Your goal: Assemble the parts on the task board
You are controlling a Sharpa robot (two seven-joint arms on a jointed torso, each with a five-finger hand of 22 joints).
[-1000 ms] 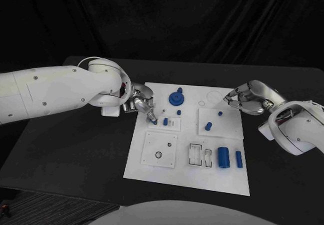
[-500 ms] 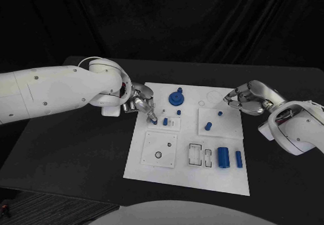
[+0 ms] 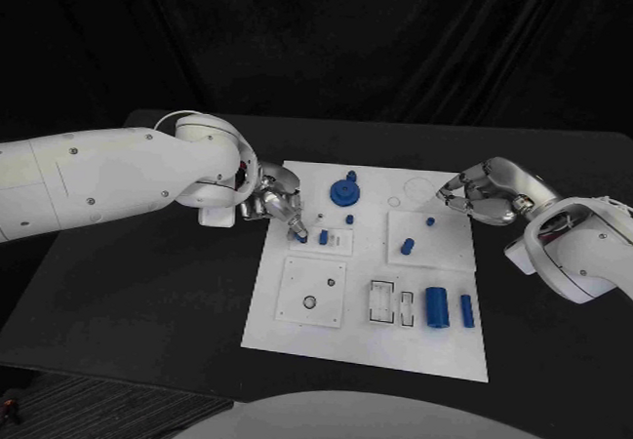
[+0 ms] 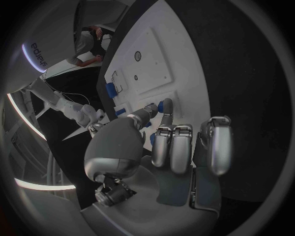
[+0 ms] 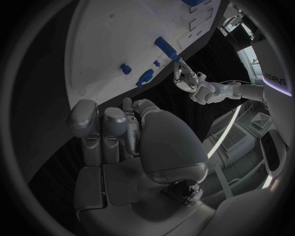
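Item: small blue peg [image 3: 303, 236], pinched at the tip of my left hand [image 3: 272, 204], just over the task board [image 3: 367, 354] at its left edge, above a small raised white plate [image 3: 324, 238]. My left wrist view showed the peg [image 4: 164, 105] held between thumb and one extended finger, the other fingers [image 4: 172, 147] folded back clear of it.

Step in hand, as I judged it: seating this peg in the small plate. A second blue peg [image 3: 323, 236] already stood upright in that plate, just beside the one I held. The next move called for a straight, short descent with the peg kept upright and its end lined up on the hole; whether the end had already entered, I could not tell.

Further parts, placed from the small plate: blue round gear [image 3: 345, 192] behind it; a tiny blue stud [image 3: 349, 220] just behind its right end; blue block [image 3: 407, 247] and small stud [image 3: 430, 222] on a square plate farther right; two blue cylinders [image 3: 436, 306] lying toward the board's near right; a square plate with a ring [image 3: 312, 291] directly nearer me.

My right hand [image 3: 476, 194] hung over the board's far right corner, fingers curled in, holding nothing, well apart from the peg.
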